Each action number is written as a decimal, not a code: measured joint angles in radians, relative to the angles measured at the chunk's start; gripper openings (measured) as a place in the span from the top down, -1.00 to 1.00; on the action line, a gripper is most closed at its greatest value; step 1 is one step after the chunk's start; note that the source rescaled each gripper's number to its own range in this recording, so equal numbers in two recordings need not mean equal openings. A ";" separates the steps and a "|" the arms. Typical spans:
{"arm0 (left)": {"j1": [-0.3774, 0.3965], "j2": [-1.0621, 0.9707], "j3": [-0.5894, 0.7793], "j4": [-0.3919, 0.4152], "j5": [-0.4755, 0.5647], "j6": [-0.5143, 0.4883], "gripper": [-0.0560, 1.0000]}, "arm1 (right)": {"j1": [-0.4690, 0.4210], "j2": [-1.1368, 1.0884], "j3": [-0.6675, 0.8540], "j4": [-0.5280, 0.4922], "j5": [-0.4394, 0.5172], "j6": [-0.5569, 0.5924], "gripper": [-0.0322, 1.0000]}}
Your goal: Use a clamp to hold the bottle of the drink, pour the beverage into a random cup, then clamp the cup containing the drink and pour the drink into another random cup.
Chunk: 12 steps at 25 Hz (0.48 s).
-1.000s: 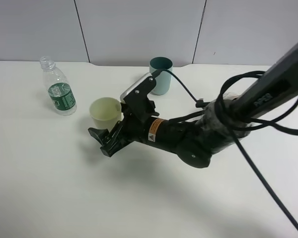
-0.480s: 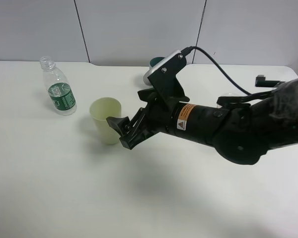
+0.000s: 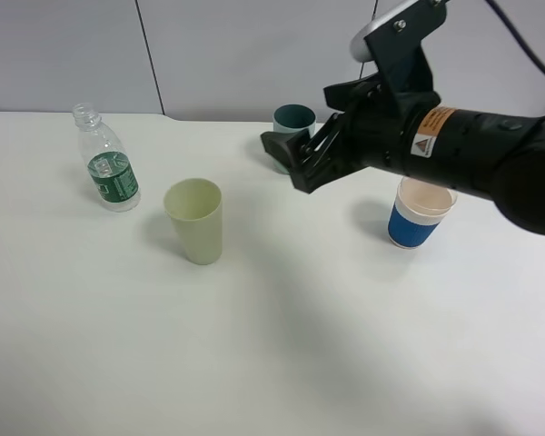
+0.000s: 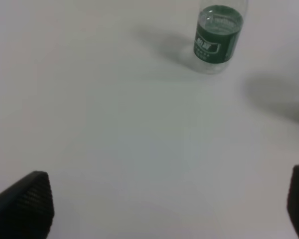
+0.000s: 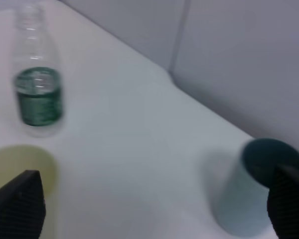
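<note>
since a second ago my right arm has lifted off the bench and swung back toward its right rear, away from the pale yellow-green tumbler (image 3: 194, 221) it was crouched beside. now the right gripper (image 3: 291, 162) hangs in the air in front of the teal cup (image 3: 293, 123), jaws spread wide and holding nothing. the left gripper (image 4: 164, 209) is also wide open and empty, looking down on bare bench with the bottle (image 4: 219, 33) farther ahead.

the bottle (image 3: 106, 160) stands upright and uncapped near the rear left of the bench, the tumbler just to its right and nearer the front, the teal cup at the rear edge near the middle, and a blue-sleeved white cup (image 3: 419, 213) toward the right, partly under my arm. i can't tell whether any cup holds liquid.

as i read it, the job in hand is drawing the empty right arm back from the tumbler. to grasp the tumbler well i'd come in low and level, jaws straddling the wall below the rim, squeeze gently so the thin plastic doesn't buckle, lift straight, then tilt slowly over the teal cup with lip above lip.
</note>
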 joint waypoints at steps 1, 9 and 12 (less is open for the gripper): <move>0.000 0.000 0.000 0.000 0.000 0.000 -0.76 | -0.034 -0.016 0.000 -0.013 0.018 0.000 -0.80; 0.000 0.000 0.000 0.000 0.000 0.000 -0.76 | -0.363 -0.152 0.000 -0.032 0.175 0.030 -0.80; 0.000 0.000 0.000 0.000 0.000 0.000 -0.76 | -0.439 -0.226 0.000 -0.031 0.237 0.039 -0.80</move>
